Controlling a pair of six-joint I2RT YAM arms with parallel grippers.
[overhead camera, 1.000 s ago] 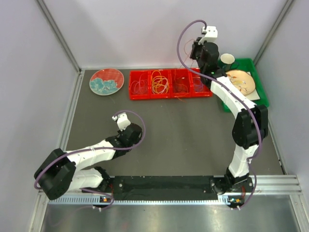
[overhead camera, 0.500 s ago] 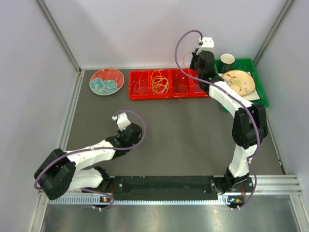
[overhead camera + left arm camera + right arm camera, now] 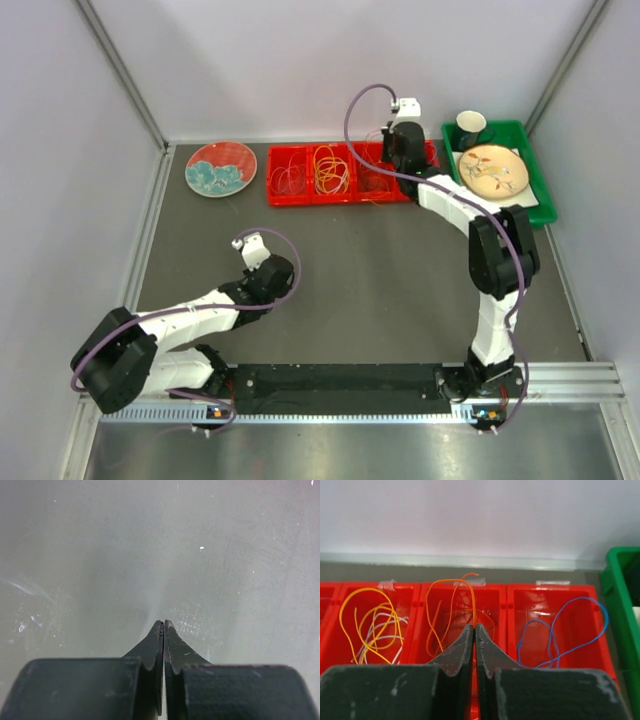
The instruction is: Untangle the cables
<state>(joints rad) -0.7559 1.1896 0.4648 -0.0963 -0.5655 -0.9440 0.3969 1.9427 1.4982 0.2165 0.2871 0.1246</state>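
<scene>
The cables lie in loose loops in a row of red bins point(image 3: 290, 199). My right gripper point(image 3: 474, 626) is shut on a thin orange cable point(image 3: 472, 605) that rises from the fingertips and loops over the middle bin point(image 3: 462, 588). Yellow cable point(image 3: 366, 588) and white cable point(image 3: 380, 627) lie in the bin to its left, a blue cable point(image 3: 580, 599) in the bin to its right. From above, the right gripper point(image 3: 398, 168) hangs over the right part of the bins. My left gripper point(image 3: 164, 622) is shut and empty, low over the bare mat, also seen from above point(image 3: 266, 270).
A round red-and-blue plate point(image 3: 221, 168) lies left of the bins. A green tray point(image 3: 540, 200) at the right holds a dish point(image 3: 493, 170) and a white cup point(image 3: 471, 124). Walls close in the back and both sides.
My right arm has swung left from beside the green tray to over the red bins, bringing the gripper lower. The left arm has not moved.
</scene>
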